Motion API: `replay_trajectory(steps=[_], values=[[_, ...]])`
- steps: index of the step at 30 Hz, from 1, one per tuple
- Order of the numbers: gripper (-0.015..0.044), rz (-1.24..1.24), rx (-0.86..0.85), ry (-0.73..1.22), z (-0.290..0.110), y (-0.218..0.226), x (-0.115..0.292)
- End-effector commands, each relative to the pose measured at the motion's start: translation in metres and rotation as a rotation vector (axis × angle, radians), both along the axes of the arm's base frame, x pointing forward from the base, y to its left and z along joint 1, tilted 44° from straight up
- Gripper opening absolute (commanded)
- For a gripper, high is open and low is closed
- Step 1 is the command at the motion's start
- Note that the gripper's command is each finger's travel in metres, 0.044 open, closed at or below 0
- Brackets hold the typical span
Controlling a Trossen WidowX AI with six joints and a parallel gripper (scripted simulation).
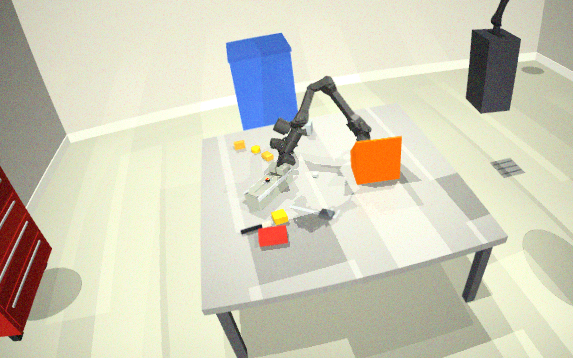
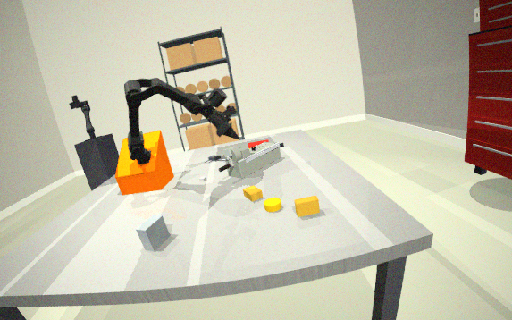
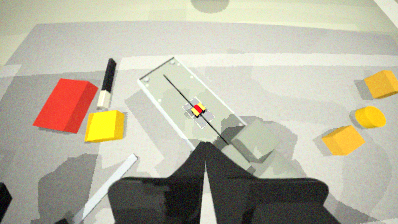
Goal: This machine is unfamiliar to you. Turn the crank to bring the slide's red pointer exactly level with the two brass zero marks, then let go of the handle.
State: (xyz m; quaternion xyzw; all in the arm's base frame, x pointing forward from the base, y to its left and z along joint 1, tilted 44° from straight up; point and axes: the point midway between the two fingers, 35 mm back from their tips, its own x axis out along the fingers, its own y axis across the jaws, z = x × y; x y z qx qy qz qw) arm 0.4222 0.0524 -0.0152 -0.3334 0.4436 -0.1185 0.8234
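End effector (image 3: 205, 150) closed, empty, above crank machine (image 3: 192, 105) near end.

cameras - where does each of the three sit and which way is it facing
Top: high above the table's front, looking down and toward the back wall; shows the whole arm reaching to the crank machine.
Exterior: low, near the opposite table edge, facing the shelf rack; shows the arm from its orange base block to the gripper.
Wrist: on the arm, looking down past the shut, empty gripper at the machine's slide with its red pointer.
Shared: top and exterior both show the machine and three orange-yellow blocks.
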Motion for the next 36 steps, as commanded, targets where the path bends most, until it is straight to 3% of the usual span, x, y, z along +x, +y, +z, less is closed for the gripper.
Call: replay_trajectory(steps=[1,7,24,25,36], values=[[0.0000,0.000,0.000,0.000,0.0000,0.0000,0.0000],[0.0000,0.000,0.000,0.000,0.0000,0.0000,0.0000],[0.0440,0.000,0.000,0.000,0.0000,0.0000,0.0000],[0.0440,0.000,0.000,0.000,0.0000,0.0000,0.0000],[0.0151,0.000,0.000,0.000,0.0000,0.0000,0.0000]])
